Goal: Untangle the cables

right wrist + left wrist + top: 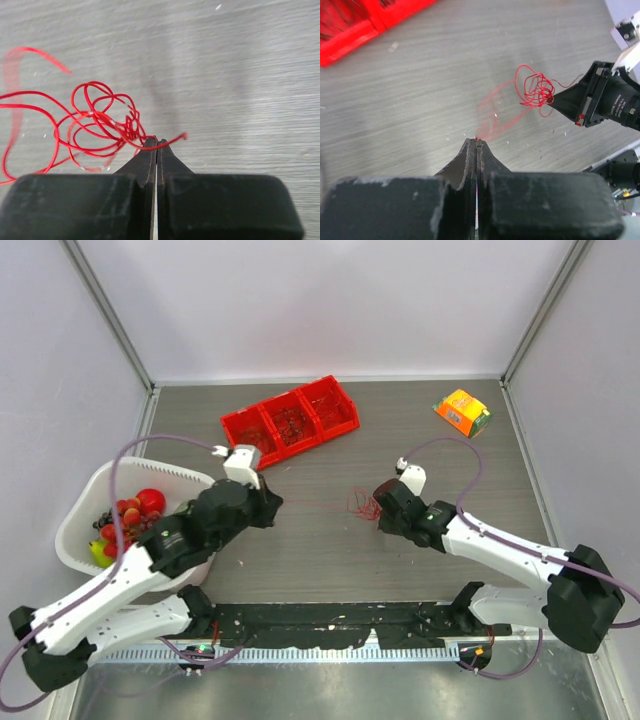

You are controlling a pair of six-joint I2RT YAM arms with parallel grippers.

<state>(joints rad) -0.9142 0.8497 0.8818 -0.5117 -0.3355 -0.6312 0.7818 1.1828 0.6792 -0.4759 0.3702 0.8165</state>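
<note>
Cables (362, 504): one clump of very thin red wire in small scribbly loops, near the middle of the counter (330, 560), a little toward its right edge; whether it rests on the surface or hangs just above it cannot be told. Right gripper (377, 508): jaws clenched on the right side of the clump. In the right wrist view a short red end sticks out past the tips toward the right, and the loops fan out to the left. In the left wrist view its dark tip meets the clump directly. Left gripper (278, 502): left of the clump and apart from it, jaws clenched tip to tip. A red speck sits at the tips, and a faint, blurred red strand runs from there across to the clump, so the jaws grasp one fine strand of the same wire. Red bin (290, 422): plastic, three compartments in a row, lying askew toward the far edge, left of the middle; the dark scribbles inside are too small to identify. White basket (165, 470): at the left edge, just beside the left arm, holding fruit (148, 502), namely red pieces, a dark bunch and something yellow-green. Orange packet (462, 412): near the far right corner, well apart from the clump and from both arms.
</note>
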